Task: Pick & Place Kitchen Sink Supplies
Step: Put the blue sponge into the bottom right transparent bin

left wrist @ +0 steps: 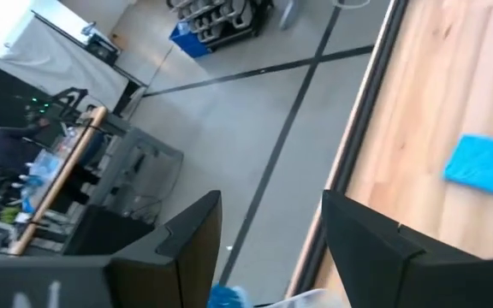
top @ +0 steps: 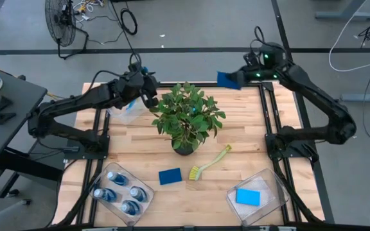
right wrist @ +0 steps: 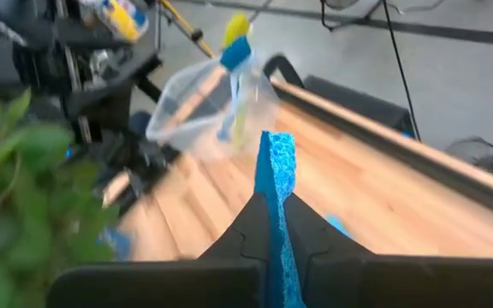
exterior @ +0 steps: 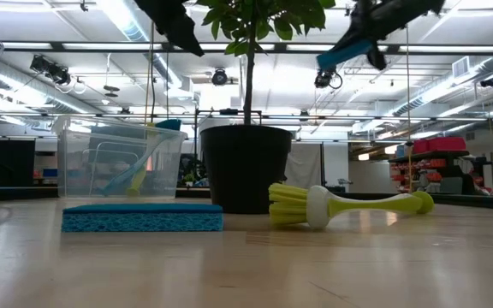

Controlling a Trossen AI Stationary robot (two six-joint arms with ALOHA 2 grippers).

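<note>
While the right tool (right wrist: 272, 224) rides high over the far right corner of the desk (top: 140, 144), I can see it pinched tight on a blue sponge (right wrist: 274, 175), gripped edge-on so the slab stands up between the fingers. My guess is that it weighs almost nothing and gives under pressure, so a grip across its thin faces near the middle suits it; its rough, porous skin should keep it from slipping. It is a flat rectangle, bright blue, with a pitted texture along the edge.

A second sponge (top: 169, 176) lies flat on the desk near the front, just beside the bristle head of a yellow-green dish brush (top: 209, 163), whose handle angles away toward the right. I would take the brush by its stiff handle, not the springy bristles. A third sponge (top: 248, 197) lies in the clear bin (top: 276, 192) at the front right. Blue bottles (top: 119, 190) with pale caps stand together in the front left bin (top: 145, 191); they look rigid and smooth, best held round the body.

My left tool (left wrist: 272, 248) hangs over the far left of the desk, by a bin (top: 128, 110) there, with its fingers apart and nothing between them. The potted plant (top: 186, 117) stands mid-desk between the arms.
</note>
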